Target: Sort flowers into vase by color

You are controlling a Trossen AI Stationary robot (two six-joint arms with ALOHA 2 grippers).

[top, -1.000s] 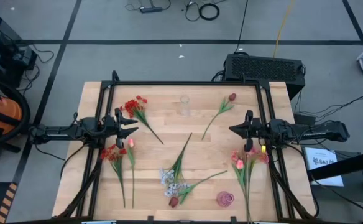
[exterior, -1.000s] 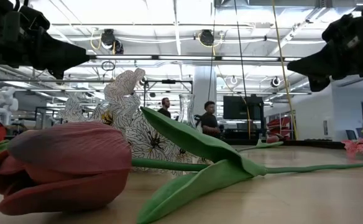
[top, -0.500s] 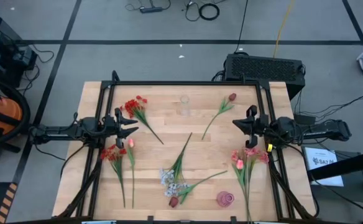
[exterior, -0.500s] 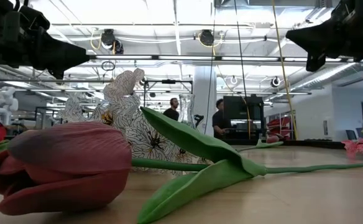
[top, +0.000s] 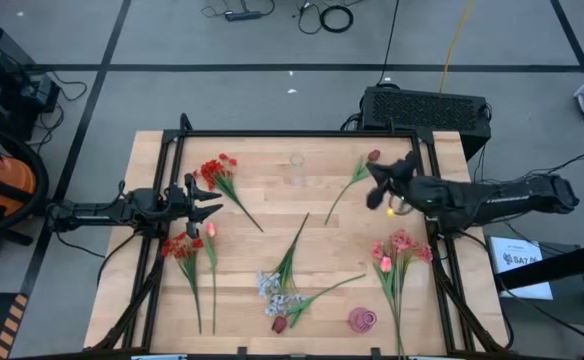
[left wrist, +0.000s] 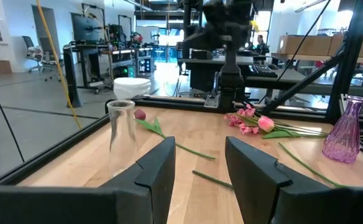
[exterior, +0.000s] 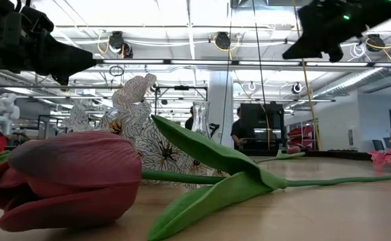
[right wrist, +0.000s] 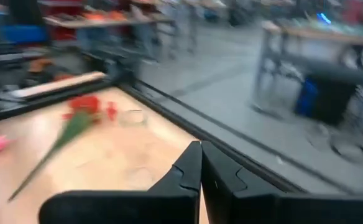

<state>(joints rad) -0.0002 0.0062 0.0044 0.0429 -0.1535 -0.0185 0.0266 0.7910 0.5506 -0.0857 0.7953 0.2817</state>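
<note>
Robotics lab; wooden bench, taped concrete floor, ceiling ducting, workstations beyond.

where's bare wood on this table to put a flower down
Free: the middle strip between the red cluster and the pink blossoms, below the clear vase; also the near-left corner beside the red sprigs. Crowded: the near edge, around the white spray, maroon bud and purple vase.
</note>
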